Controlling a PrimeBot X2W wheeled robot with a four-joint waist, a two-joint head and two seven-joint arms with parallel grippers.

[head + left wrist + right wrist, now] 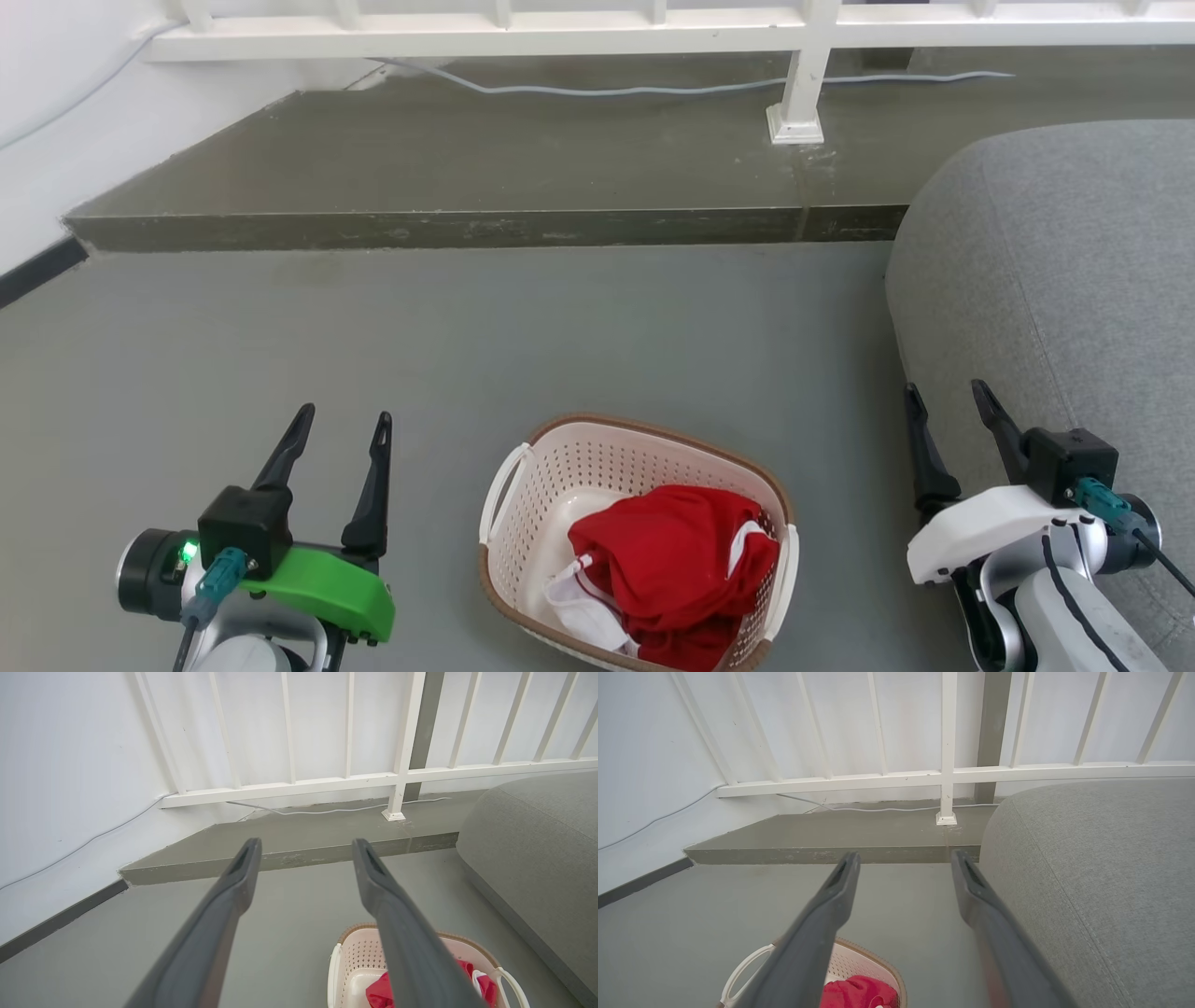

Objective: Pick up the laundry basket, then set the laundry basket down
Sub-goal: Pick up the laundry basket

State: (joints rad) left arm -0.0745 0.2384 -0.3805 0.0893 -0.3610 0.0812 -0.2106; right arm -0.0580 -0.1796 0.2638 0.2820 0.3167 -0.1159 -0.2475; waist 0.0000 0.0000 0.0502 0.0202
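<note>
basket (534, 509) clipped below, red cloth (672, 553) hiding half its floor

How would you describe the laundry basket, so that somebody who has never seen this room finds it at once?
From the big grey sofa on the right, look left across the grey floor, before the low step. There stands the laundry basket, cream-white perforated plastic with a brown rim and white handles. Unlike its plain grey surroundings, it holds red clothing.
</note>
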